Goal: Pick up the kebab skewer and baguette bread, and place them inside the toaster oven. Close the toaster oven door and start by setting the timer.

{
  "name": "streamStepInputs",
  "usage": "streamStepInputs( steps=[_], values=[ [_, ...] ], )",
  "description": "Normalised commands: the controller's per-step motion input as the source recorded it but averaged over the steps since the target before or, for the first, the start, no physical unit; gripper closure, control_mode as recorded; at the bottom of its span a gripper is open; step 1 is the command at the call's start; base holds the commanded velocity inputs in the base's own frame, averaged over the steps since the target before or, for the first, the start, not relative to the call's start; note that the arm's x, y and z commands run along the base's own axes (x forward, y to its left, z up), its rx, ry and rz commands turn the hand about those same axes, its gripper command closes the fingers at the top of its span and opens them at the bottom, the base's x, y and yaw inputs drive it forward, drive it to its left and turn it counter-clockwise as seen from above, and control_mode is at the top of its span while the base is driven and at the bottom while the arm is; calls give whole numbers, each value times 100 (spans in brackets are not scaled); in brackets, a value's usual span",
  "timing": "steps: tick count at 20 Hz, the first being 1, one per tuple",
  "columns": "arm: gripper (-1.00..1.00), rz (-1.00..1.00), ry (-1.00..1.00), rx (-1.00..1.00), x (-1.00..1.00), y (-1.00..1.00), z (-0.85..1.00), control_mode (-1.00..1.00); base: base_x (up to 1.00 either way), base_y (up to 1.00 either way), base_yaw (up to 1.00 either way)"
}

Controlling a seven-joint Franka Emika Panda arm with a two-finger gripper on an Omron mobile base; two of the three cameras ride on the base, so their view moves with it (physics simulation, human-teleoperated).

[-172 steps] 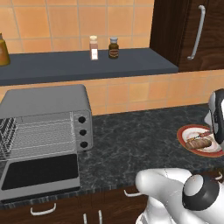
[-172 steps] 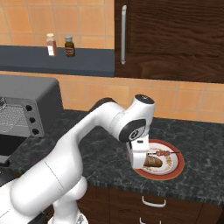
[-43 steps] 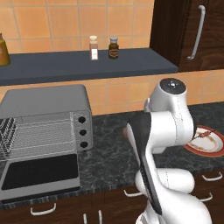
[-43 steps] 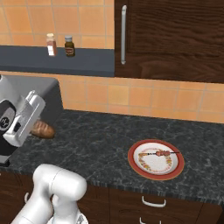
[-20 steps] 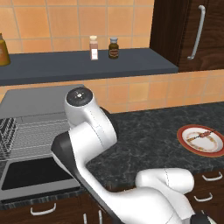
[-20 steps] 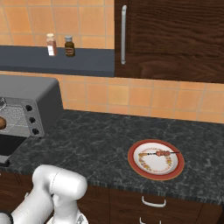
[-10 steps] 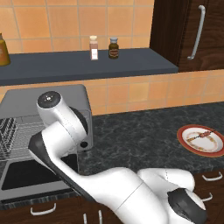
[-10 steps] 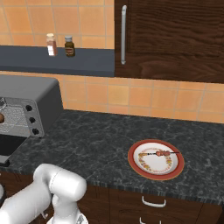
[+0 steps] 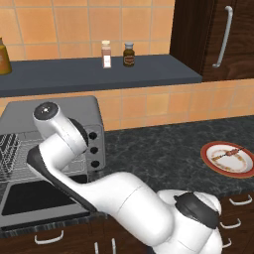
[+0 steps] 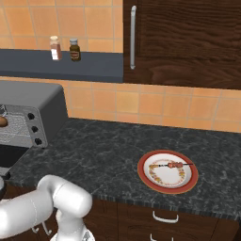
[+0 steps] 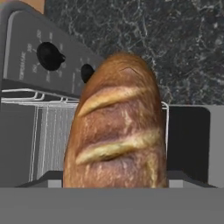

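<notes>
The baguette bread (image 11: 117,127), golden-brown with pale slashes, sticks out from my gripper, which is shut on it; the fingertips show on either side of the loaf. It hangs over the front of the toaster oven (image 9: 74,106), above the wire rack (image 11: 48,131) and beside the knobs (image 11: 49,56). One brown end of the loaf (image 10: 2,121) shows at the oven's mouth. The toaster oven door (image 9: 30,201) lies folded down and open. The kebab skewer (image 9: 230,152) rests on a red-rimmed plate (image 10: 167,184) far to the right.
My white arm (image 9: 59,144) bends across the oven's front and hides part of its knob panel. A grey shelf (image 9: 149,69) above carries two spice bottles (image 9: 106,53) and a jar (image 9: 4,57). A dark cabinet (image 9: 198,34) stands at the right.
The arm has swung further left along the counter with the baguette, from beside the oven's right end to over its open front. Plate and skewer have not moved.
</notes>
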Motion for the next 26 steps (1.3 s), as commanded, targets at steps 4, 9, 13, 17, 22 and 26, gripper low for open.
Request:
streamStepInputs(
  steps=[4,9,13,17,22,26],
  values=[
    [100,0,0,0,21,22,-36,-100,0,0,0],
    [100,0,0,0,30,28,-15,-100,0,0,0],
    [100,0,0,0,34,21,-6,-100,0,0,0],
    [100,0,0,0,33,20,-7,-100,0,0,0],
    [100,0,0,0,31,22,-15,-100,0,0,0],
    [100,0,0,0,29,21,-24,-100,0,0,0]
  ],
)
